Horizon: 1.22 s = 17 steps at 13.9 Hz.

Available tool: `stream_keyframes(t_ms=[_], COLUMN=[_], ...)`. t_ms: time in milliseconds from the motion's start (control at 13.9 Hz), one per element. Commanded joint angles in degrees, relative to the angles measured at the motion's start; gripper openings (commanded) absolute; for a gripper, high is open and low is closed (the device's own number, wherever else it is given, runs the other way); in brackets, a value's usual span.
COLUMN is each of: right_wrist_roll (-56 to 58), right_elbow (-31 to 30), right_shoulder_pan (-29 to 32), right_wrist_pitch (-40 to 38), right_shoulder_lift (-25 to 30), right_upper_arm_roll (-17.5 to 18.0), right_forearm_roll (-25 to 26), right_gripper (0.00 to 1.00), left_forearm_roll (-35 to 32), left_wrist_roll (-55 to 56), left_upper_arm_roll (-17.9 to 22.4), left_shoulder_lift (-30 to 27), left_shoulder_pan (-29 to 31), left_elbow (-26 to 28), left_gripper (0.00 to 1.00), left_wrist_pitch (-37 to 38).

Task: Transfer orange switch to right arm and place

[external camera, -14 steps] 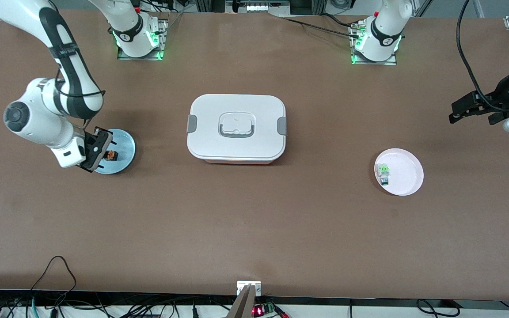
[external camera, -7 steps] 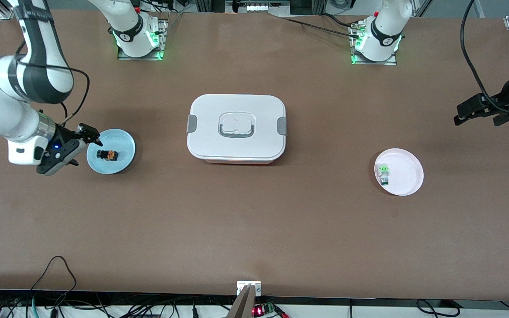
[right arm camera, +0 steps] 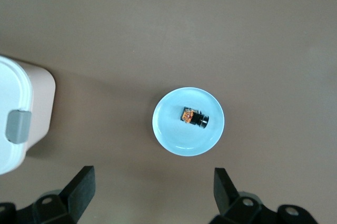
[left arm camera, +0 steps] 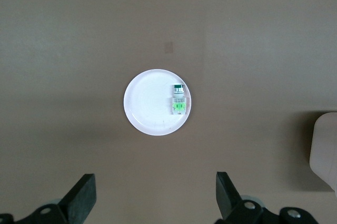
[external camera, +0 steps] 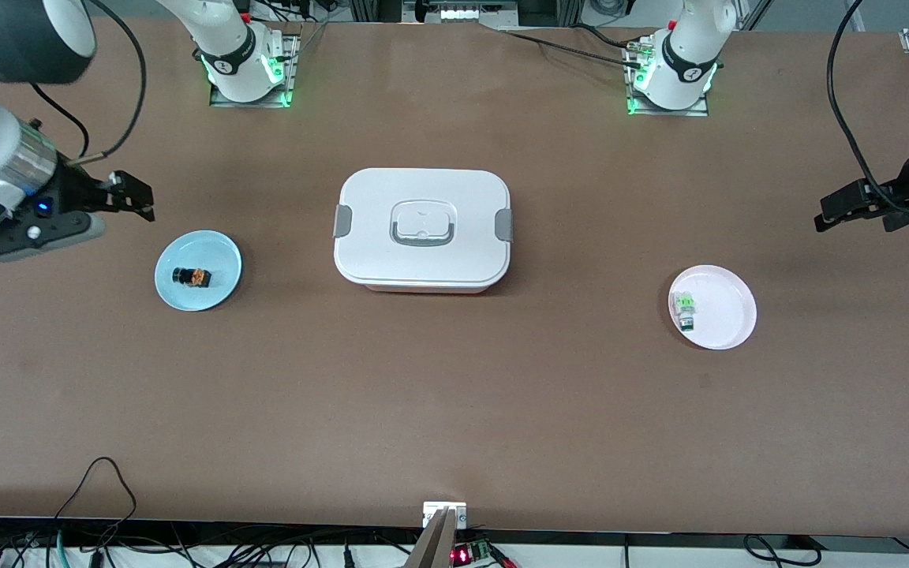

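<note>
The orange switch [external camera: 192,277] lies on its side on a light blue plate [external camera: 218,256] toward the right arm's end of the table. The right wrist view looks down on the switch [right arm camera: 194,117] and the plate [right arm camera: 174,134]. My right gripper [external camera: 139,197] is open and empty, up in the air beside the plate, over bare table [right arm camera: 152,192]. My left gripper [external camera: 825,213] is open and empty, high over the table's left arm end [left arm camera: 155,197].
A closed white lunch box [external camera: 423,229] with grey clips stands mid-table; its edge shows in both wrist views [right arm camera: 16,113] [left arm camera: 324,150]. A white plate [external camera: 727,304] holds a green-and-white component [external camera: 685,310], also seen from the left wrist [left arm camera: 178,100].
My right gripper has let go of the switch on the blue plate, risen and drawn away toward the table's end. The left gripper has drifted slightly outward.
</note>
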State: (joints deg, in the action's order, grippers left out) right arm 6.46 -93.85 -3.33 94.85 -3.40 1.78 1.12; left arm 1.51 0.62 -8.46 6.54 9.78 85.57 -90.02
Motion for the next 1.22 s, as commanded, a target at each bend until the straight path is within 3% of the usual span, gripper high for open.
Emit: stream_keyframes(t_ms=[0,504,720,1008,1153], right_wrist_roll=[-6.53,-8.81,-12.97,-11.91,-9.64], right_elbow=[7.17,11.14,11.32,11.58,11.58], right_shoulder_pan=[0.69,3.16,3.24,3.24,3.16], right_wrist_pitch=[-5.19,-6.60,-8.19,-8.28,-9.15], right_shoulder_lift=[-1.35,-1.17,-1.00,-0.73,-0.73], right_upper_arm_roll=[-0.11,-0.02,0.06,-0.72,-0.11], right_forearm_roll=[0.64,0.20,-5.15,-4.47,-1.14], right_gripper=[1.00,1.00,1.00,1.00,1.00], left_forearm_roll=[-1.16,-1.43,-1.43,-1.25,-1.16], left_wrist_roll=[-0.36,-0.36,-0.27,-0.10,-0.01], left_upper_arm_roll=[-0.16,-0.68,-0.68,-0.77,-0.77], left_shoulder_lift=[0.84,1.02,1.02,1.02,0.93], left_shoulder_pan=[-0.28,-0.37,-0.37,-0.37,-0.46], left_elbow=[-1.90,-1.90,-1.90,-1.90,-1.90], left_gripper=[1.00,1.00,1.00,1.00,1.00], left_wrist_pitch=[0.28,0.28,0.28,0.28,0.37])
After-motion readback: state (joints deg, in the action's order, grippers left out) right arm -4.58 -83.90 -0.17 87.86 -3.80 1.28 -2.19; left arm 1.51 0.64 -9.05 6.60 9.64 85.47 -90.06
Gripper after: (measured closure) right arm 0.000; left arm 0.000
